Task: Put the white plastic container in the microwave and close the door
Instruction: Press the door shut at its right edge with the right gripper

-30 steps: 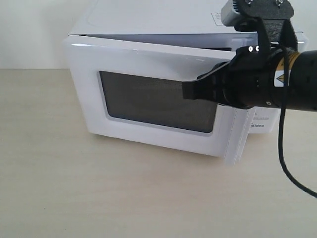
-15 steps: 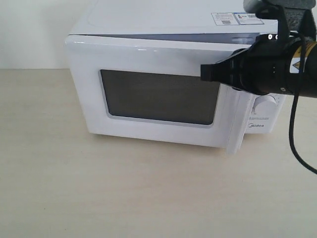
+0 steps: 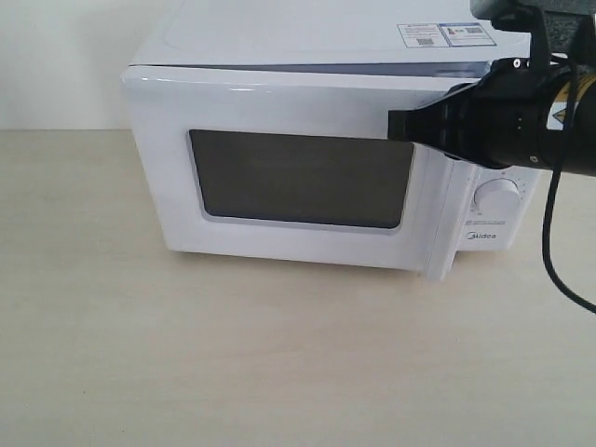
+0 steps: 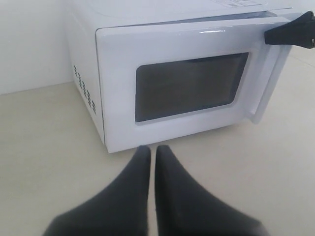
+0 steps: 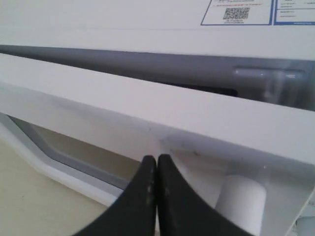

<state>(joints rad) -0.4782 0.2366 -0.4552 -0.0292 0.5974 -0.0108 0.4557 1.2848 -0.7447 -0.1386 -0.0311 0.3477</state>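
My right pincer (image 3: 399, 124) is pinched fully together, tips against the upper handle-side corner of the door (image 3: 279, 102), which sits just a crack off the microwave (image 3: 279, 33). Left pincer (image 4: 152, 151) is pinched together too, hanging out front over the table (image 3: 186, 354).

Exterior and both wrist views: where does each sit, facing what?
Exterior: off the arms, facing the microwave front; right claw reaches in at the door.
Left wrist: back over the table, facing the door; shut left claw shows.
Right wrist: tight against the door's top edge; shut right claw shows.
Shared: all see the door.
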